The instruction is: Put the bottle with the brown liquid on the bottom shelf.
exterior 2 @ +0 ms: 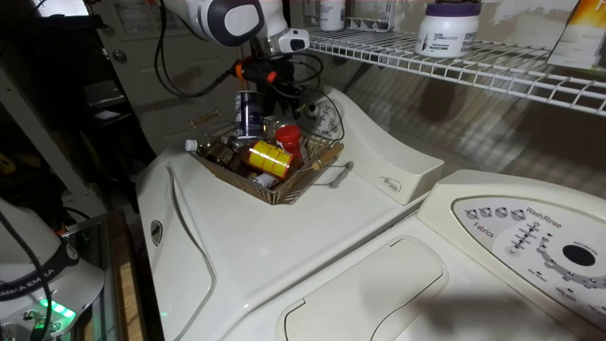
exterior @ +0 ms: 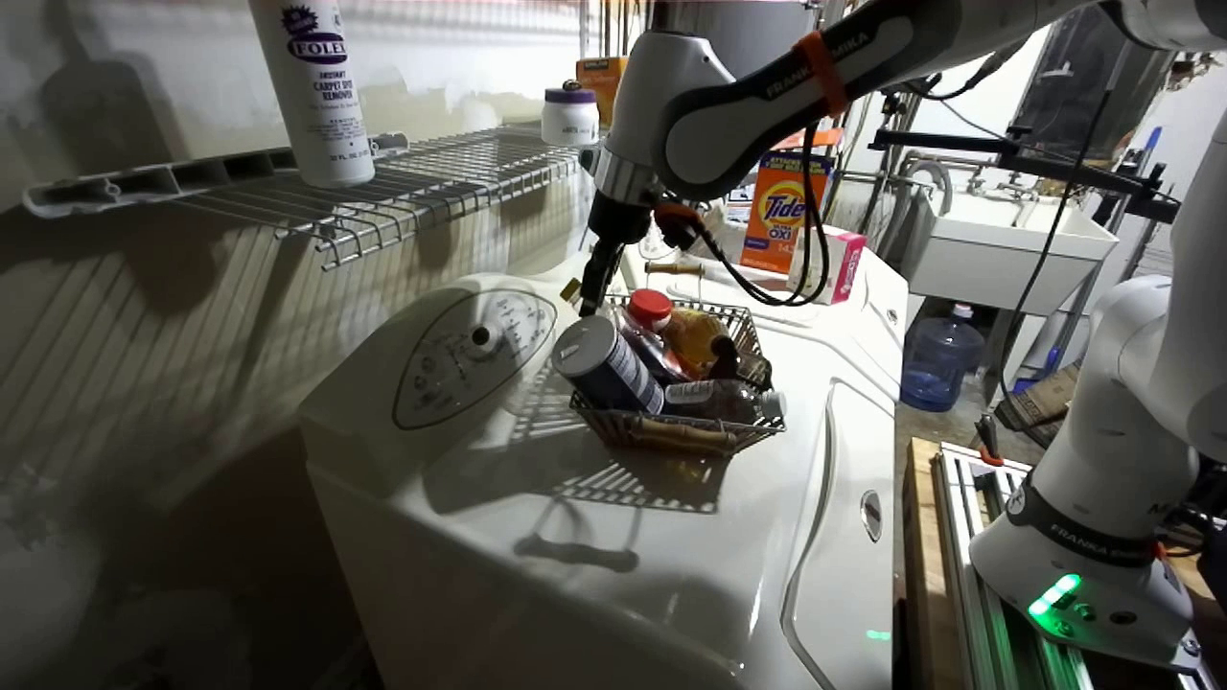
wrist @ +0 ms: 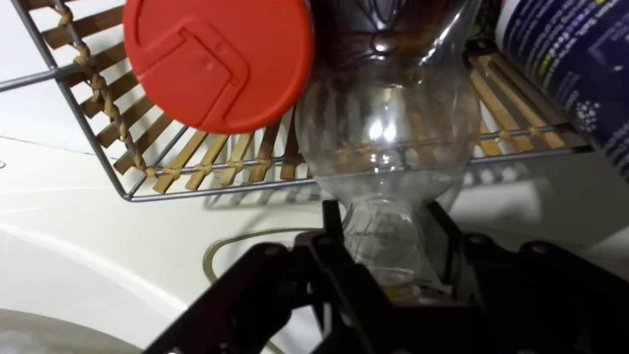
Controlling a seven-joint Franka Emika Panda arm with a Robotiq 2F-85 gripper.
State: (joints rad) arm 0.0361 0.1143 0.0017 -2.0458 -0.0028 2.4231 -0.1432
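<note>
The bottle with the brown liquid (wrist: 388,123) lies between a red cap and a dark blue can in the wrist view, its clear neck past the basket rim. The bottle's glass (exterior 2: 279,124) shows below my gripper in an exterior view. My gripper (wrist: 383,209) is closed in around the neck, the left finger against it; the contact at the right finger is less clear. My gripper (exterior: 592,292) points down behind the can in an exterior view. The bottom shelf, a white wire rack (exterior: 460,182), runs along the wall above; the rack (exterior 2: 374,52) also shows in an exterior view.
The wicker basket (exterior: 676,438) stands on a white washer (exterior: 594,517) and holds several bottles. On the rack are a white spray bottle (exterior: 326,105), a purple-lidded jar (exterior 2: 447,33) and an orange box (exterior 2: 584,38). A Tide box (exterior: 776,216) stands behind the basket.
</note>
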